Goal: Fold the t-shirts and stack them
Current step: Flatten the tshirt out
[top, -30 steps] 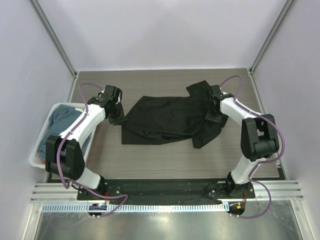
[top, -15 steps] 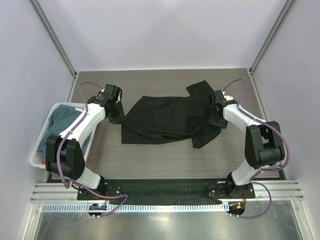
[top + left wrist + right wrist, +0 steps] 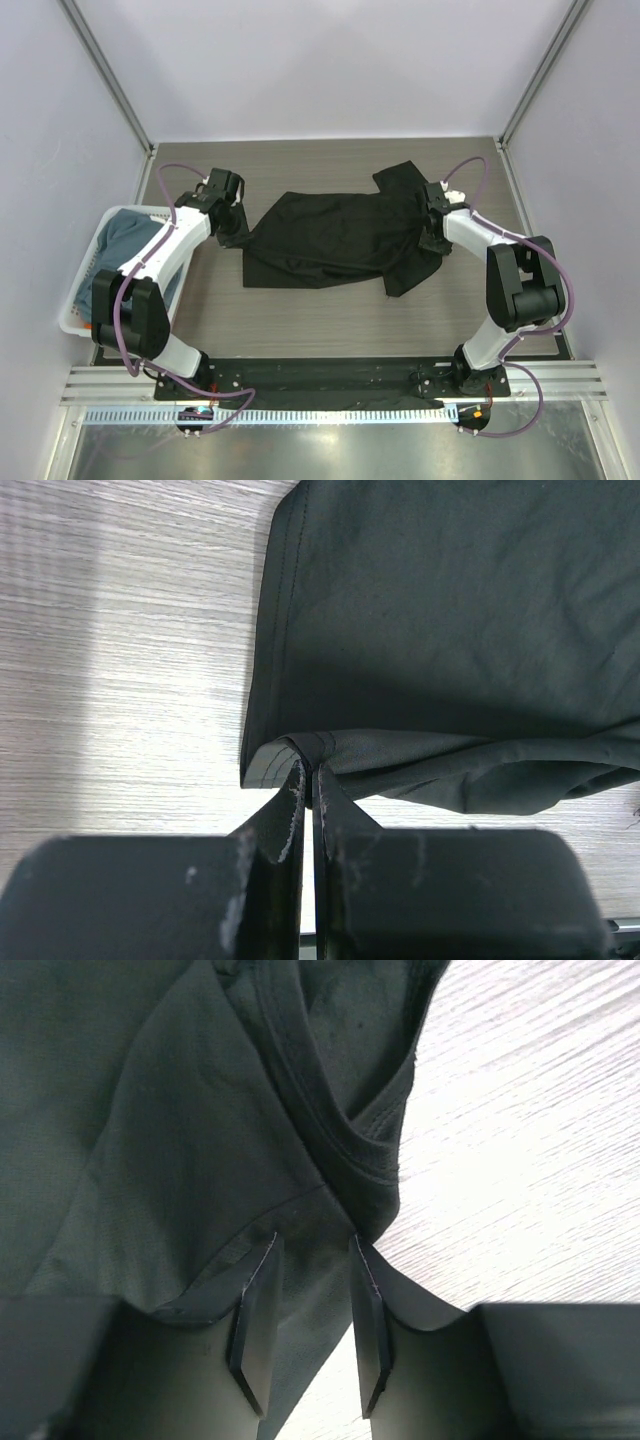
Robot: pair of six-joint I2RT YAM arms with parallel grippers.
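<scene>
A black t-shirt [image 3: 330, 235] lies spread and rumpled across the middle of the table. My left gripper [image 3: 240, 238] sits at its left end. In the left wrist view it [image 3: 310, 775] is shut on a lifted fold of the hem corner of the shirt [image 3: 450, 610]. My right gripper [image 3: 432, 238] is at the shirt's right end, by the neck. In the right wrist view its jaws [image 3: 312, 1250] stand apart, with black cloth [image 3: 150, 1110] lying between and under them, just below the collar band [image 3: 330, 1130].
A white lattice-sided basket [image 3: 75, 300] stands at the table's left edge beside my left arm, with a slate blue-grey shirt [image 3: 125, 235] inside. Bare wood-grain table [image 3: 330, 320] shows in front of the black shirt. Walls close in on three sides.
My right arm has shifted its elbow outward and back, with the gripper staying at the shirt's neck end. The left gripper has kept its hold and place.
</scene>
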